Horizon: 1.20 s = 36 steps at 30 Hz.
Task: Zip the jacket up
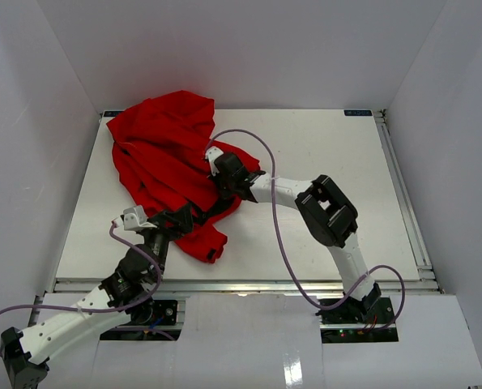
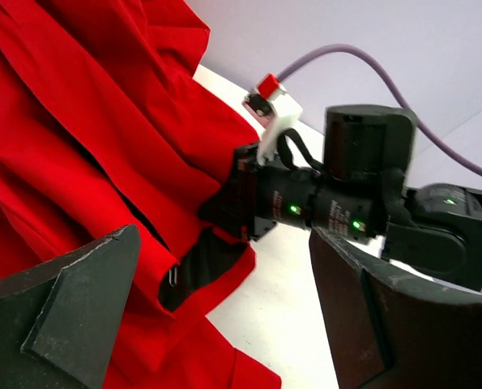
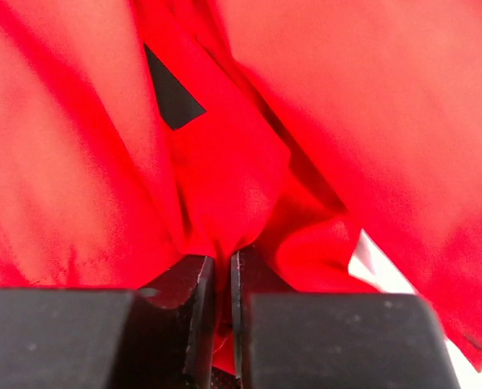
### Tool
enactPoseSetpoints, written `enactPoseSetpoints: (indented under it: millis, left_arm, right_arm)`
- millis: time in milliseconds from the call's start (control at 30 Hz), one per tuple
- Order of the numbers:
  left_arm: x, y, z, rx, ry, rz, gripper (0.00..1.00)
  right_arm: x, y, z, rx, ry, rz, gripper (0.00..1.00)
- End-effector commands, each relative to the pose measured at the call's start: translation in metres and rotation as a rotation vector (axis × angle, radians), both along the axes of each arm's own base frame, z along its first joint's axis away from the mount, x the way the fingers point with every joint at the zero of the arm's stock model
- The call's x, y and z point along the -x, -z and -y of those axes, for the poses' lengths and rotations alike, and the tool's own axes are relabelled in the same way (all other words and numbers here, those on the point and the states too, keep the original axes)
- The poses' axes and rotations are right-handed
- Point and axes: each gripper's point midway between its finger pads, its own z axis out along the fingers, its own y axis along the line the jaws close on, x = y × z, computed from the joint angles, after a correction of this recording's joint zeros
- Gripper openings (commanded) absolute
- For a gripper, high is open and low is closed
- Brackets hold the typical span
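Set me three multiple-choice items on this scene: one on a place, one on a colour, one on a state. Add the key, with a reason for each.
1. In the top view, where on the table does the jacket lie?
A. The far left part
B. The near right corner
C. Hanging off the right edge

2. What colour is the jacket's outer fabric?
A. Blue
B. Red
C. Green

3. What is the state of the right pincer?
A. Wide open over bare table
B. Shut on a metal tool
C. Shut on the jacket

Key:
1 A: the fabric is heaped toward the far left corner.
2 B: it shows bright red in all three views.
3 C: the right wrist view shows its fingers nearly together with red fabric pinched between them.
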Motion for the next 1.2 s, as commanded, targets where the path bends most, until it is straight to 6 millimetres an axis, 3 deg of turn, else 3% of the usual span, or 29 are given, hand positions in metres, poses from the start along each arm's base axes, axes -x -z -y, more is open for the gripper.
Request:
enactPoseSetpoints:
  millis: [0, 33, 67, 133, 200, 267, 433, 667, 933, 1033, 1100, 1167]
  left_arm:
    - [-0.001, -0.004, 0.005, -0.021, 0.015, 0.005, 0.95]
    - [-0.003, -0.001, 0.007, -0.036, 0.013, -0.007, 0.95]
    - [-0.004, -0.002, 0.007, -0.041, 0.01, -0.013, 0.95]
    - [-0.007, 0.007, 0.009, -0.073, -0.002, -0.044, 0.95]
    - [-0.01, 0.013, 0.01, -0.1, -0.019, -0.066, 0.95]
    - [-0.013, 0.019, 0.013, -0.126, -0.023, -0.096, 0.95]
    - [-0.02, 0.047, 0.041, -0.182, 0.037, -0.227, 0.95]
    - [-0.023, 0.104, 0.098, -0.177, 0.196, -0.409, 0.95]
    - [-0.037, 0.124, 0.136, -0.149, 0.294, -0.38, 0.95]
    - [-0.045, 0.146, 0.143, -0.199, 0.272, -0.431, 0.94]
    - [-0.05, 0.146, 0.15, -0.18, 0.277, -0.412, 0.84]
    - [-0.052, 0.152, 0.147, -0.168, 0.249, -0.427, 0.6]
  right_arm:
    - [-0.01, -0.082, 0.038, -0.067, 0.124, 0.114, 0.08]
    - [-0.006, -0.094, 0.044, -0.095, 0.128, 0.111, 0.08]
    - [-0.005, -0.125, 0.055, -0.147, 0.151, 0.138, 0.08]
    - [0.008, -0.128, 0.071, -0.176, 0.173, 0.107, 0.08]
    - [0.019, -0.147, 0.089, -0.216, 0.201, 0.109, 0.08]
    - [0.024, -0.139, 0.114, -0.209, 0.263, 0.092, 0.08]
    - [0.025, -0.149, 0.16, -0.277, 0.375, 0.078, 0.08]
    - [0.037, -0.168, 0.167, -0.358, 0.358, 0.073, 0.08]
    - [0.046, -0.162, 0.167, -0.404, 0.348, 0.069, 0.08]
    - [0.05, -0.156, 0.168, -0.406, 0.34, 0.062, 0.08]
    - [0.052, -0.15, 0.169, -0.403, 0.34, 0.059, 0.08]
    - [0.052, -0.146, 0.171, -0.397, 0.349, 0.058, 0.08]
